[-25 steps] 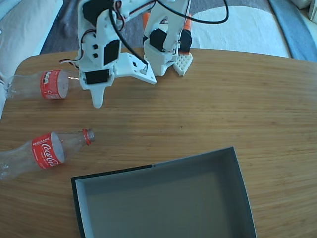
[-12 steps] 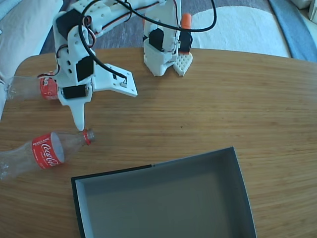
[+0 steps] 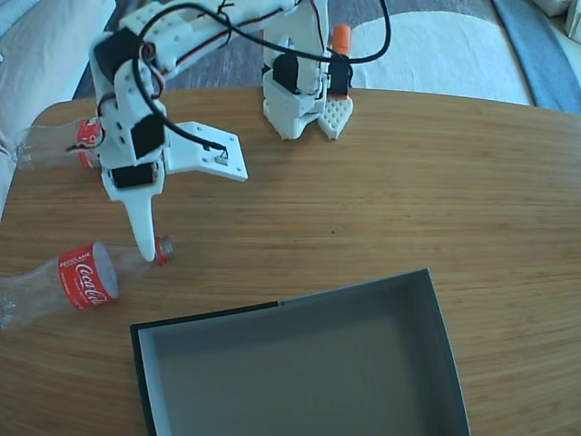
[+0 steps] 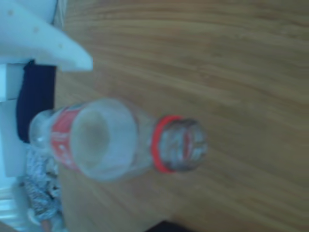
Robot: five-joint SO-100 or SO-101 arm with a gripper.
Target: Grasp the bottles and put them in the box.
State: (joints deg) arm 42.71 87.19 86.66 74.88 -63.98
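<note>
The hand [image 3: 168, 213], spread wide and holding nothing, hangs over the neck of the nearer Coca-Cola bottle [image 3: 68, 278] lying at the fixed view's left edge on the bench [image 3: 408, 182], so the approach is under way; next, lower and close.

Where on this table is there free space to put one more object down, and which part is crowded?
Free: the broad wooden stretch right of the arm base and above the box, and the box's grey interior. Crowded: the left side, where the pincer hangs over the near bottle, with the far bottle behind it.
</note>
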